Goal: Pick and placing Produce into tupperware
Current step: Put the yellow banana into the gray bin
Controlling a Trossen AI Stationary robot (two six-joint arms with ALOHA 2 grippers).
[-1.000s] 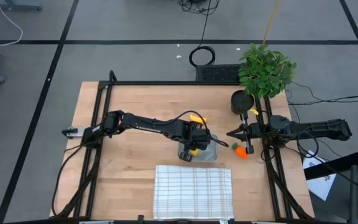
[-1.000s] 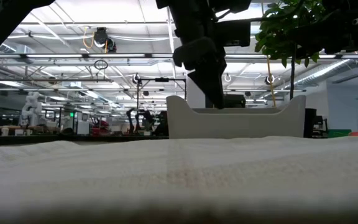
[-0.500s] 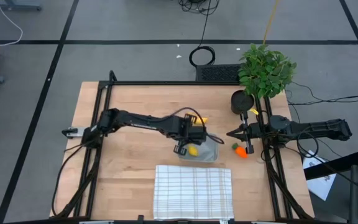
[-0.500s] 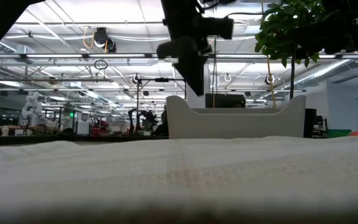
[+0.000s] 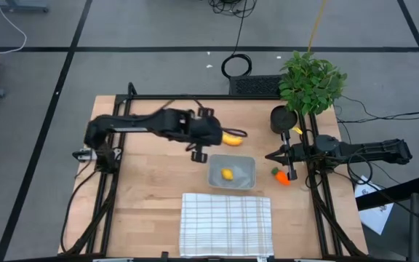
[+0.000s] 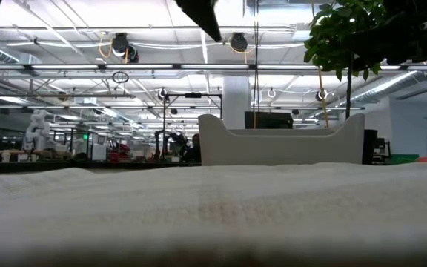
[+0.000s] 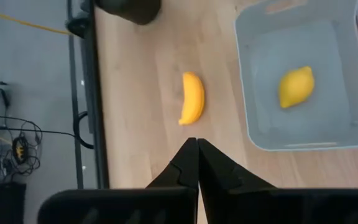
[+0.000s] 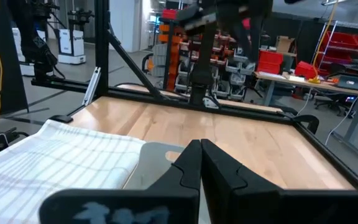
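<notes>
left wrist view: lemon [image 7: 296,86] inside tupperware [image 7: 253,127]

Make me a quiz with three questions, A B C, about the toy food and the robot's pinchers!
1. Where is the lemon?
A. on the checked cloth
B. inside the tupperware
C. in the black pot

2. How many produce pieces lie outside the tupperware?
A. none
B. one
C. two

3. How is the left gripper?
A. shut and empty
B. wide open
C. shut on the lemon

Answers:
1. B, the left wrist view shows the lemon on the container's floor.
2. C, the banana and the carrot both lie on the table.
3. A, its fingers meet with nothing between them.
</notes>
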